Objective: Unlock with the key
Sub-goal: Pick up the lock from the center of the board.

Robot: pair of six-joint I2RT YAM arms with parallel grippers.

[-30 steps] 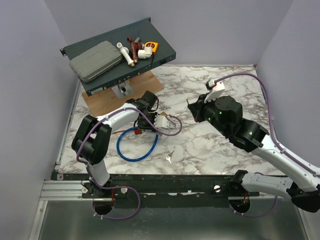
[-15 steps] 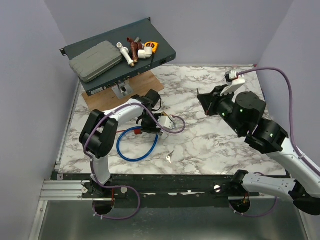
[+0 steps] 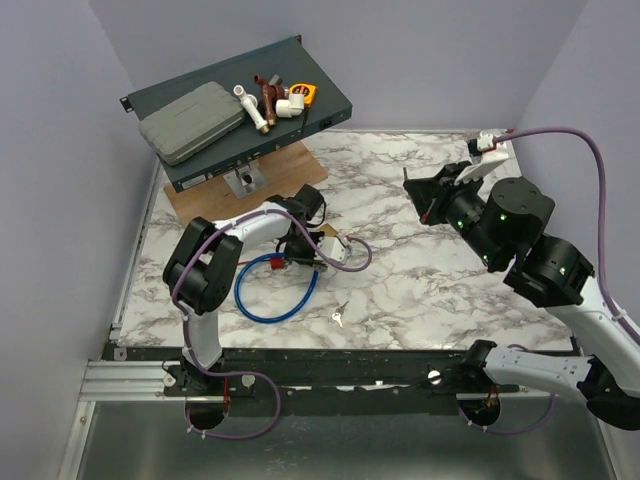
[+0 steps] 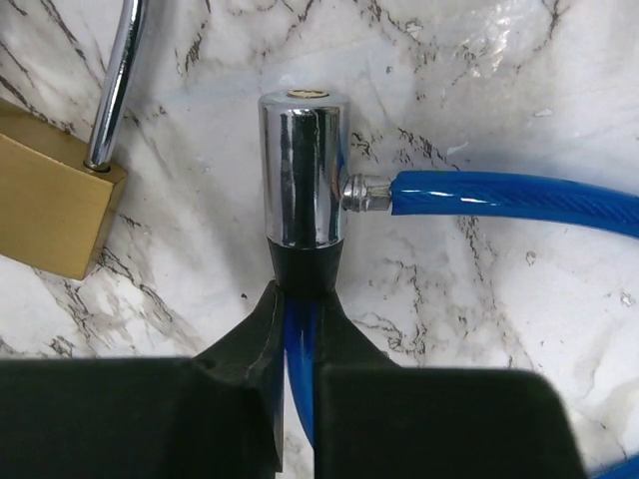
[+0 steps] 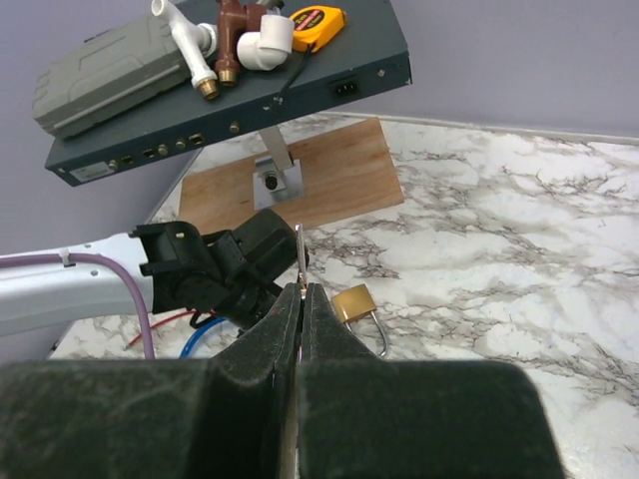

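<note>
Key [image 5: 299, 249] sticks up edge-on from the right gripper [image 5: 300, 291], whose fingers are pressed fully together on it, high over the marble table [image 3: 430, 290] at 2 o'clock of the brass padlock [image 3: 325, 243]. Left gripper [image 4: 299, 299] is nearly closed, nipping the black collar and blue cable [image 4: 499, 195] at 6 o'clock of the chrome lock cylinder [image 4: 303, 165]. A loose key [image 3: 338, 317] lies at 4 o'clock of the cable loop

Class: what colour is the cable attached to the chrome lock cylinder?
Blue cable, clearest in the left wrist view, beside the chrome cylinder.
</note>
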